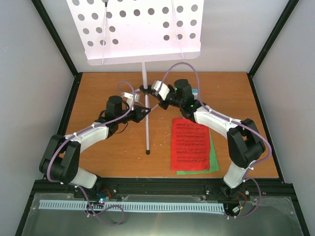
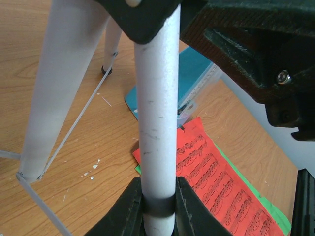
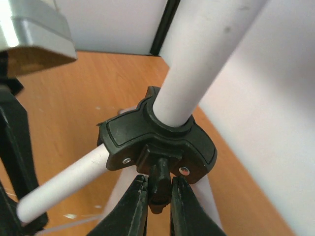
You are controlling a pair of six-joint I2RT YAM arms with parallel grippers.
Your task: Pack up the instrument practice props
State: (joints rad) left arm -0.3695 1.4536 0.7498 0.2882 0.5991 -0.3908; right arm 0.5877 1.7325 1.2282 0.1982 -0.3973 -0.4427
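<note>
The music stand's white perforated tray (image 1: 142, 29) rises at the back on a white pole (image 1: 144, 73). My left gripper (image 1: 142, 112) (image 2: 158, 206) is shut on a white tube (image 2: 157, 123) of the stand just below its black hub (image 1: 146, 89). My right gripper (image 1: 152, 94) (image 3: 158, 196) is shut on the small black knob (image 3: 160, 184) under that hub (image 3: 157, 140). A red sheet-music page (image 1: 189, 145) (image 2: 221, 187) lies flat on a green page (image 1: 214, 162) to the right. Something blue (image 1: 195, 92) (image 2: 197, 73) shows behind the right arm, mostly hidden.
Another stand leg (image 2: 64, 88) slants to the left with thin wire braces. One black foot (image 1: 147, 152) rests on the wooden table (image 1: 108, 152). White walls with black frame posts close in the table on three sides.
</note>
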